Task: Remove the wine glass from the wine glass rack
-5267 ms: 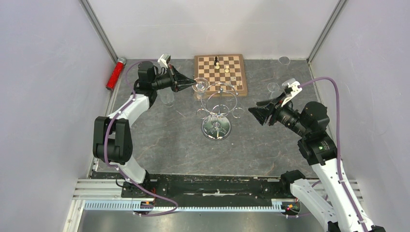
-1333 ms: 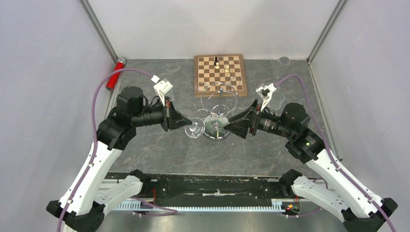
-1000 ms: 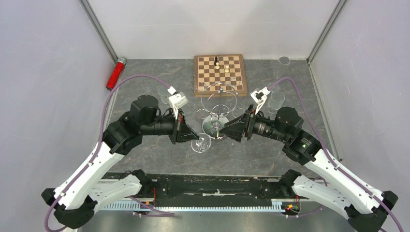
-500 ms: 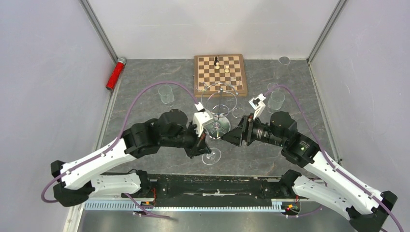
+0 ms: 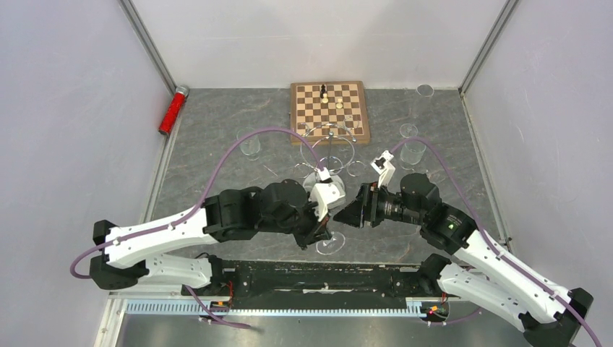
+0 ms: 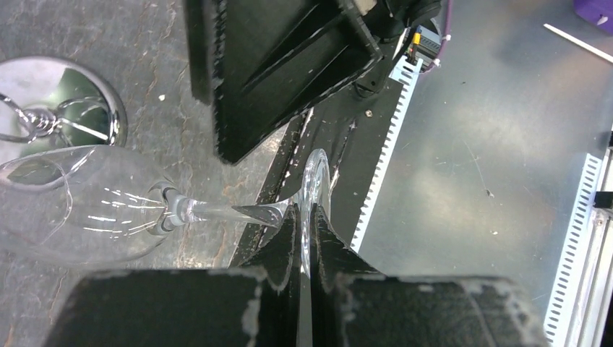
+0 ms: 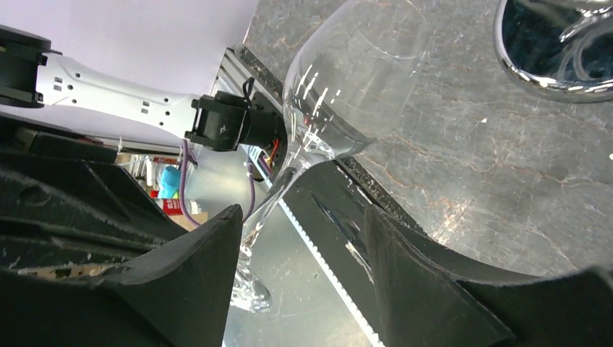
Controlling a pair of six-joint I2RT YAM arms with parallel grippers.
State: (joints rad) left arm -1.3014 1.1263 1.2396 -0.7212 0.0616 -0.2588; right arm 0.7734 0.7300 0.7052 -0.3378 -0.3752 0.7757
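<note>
The clear wine glass lies on its side in the air near the table's front edge, away from the chrome wine glass rack. My left gripper is shut on the glass's round foot; the stem runs left to the bowl. My right gripper faces it, open. The thin stem is just ahead of the right fingers, close to the left finger, and the bowl is just beyond the tips. The rack's mirrored base stands behind.
A wooden chessboard with a few pieces lies at the back. A red cylinder sits at the back left. Clear tumblers stand at the left and right, with a small glass in the far corner. The black front rail is just below the glass.
My left arm has carried the wine glass from beside the rack's upper rings toward the front edge, swinging right. The right gripper has drawn nearer to the front along with it, staying open near the stem.
</note>
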